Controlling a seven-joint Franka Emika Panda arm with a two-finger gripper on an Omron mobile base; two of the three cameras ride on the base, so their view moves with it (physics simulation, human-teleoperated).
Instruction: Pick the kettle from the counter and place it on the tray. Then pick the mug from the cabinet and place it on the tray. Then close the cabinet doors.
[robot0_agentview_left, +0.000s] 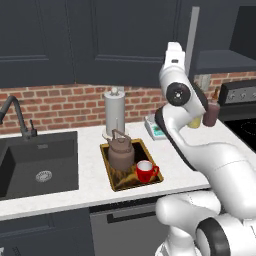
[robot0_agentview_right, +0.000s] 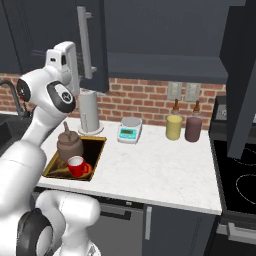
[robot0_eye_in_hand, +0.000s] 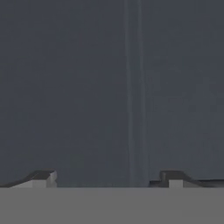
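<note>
Facing: dark navy cabinet door panel (robot0_eye_in_hand: 87, 87) close ahead of the hand, with a pale vertical streak down it
Gripper (robot0_eye_in_hand: 107, 177): finger tips spread wide apart, nothing between them
Counter (robot0_agentview_right: 160, 165): white marble worktop, dark sink (robot0_agentview_left: 30, 165) inset at its left end with a black tap
Tray (robot0_agentview_left: 111, 180): flat near the counter's front edge, just right of the sink
Kettle (robot0_agentview_left: 121, 152): upright on the tray's rear half
Mug (robot0_agentview_left: 146, 171): red, upright on the tray beside the kettle, toward the front
Cabinet (robot0_agentview_right: 165, 37): mounted above, one door (robot0_agentview_right: 92, 45) swung open with its silver bar handle
Wall: red brick behind the counter
Elsewhere on counter: silver-white cylinder (robot0_agentview_left: 114, 112), small scale (robot0_agentview_right: 129, 131), yellow bottle (robot0_agentview_right: 174, 125), brown bottle (robot0_agentview_right: 193, 127)
Right side: black stove (robot0_agentview_right: 240, 185)
</note>
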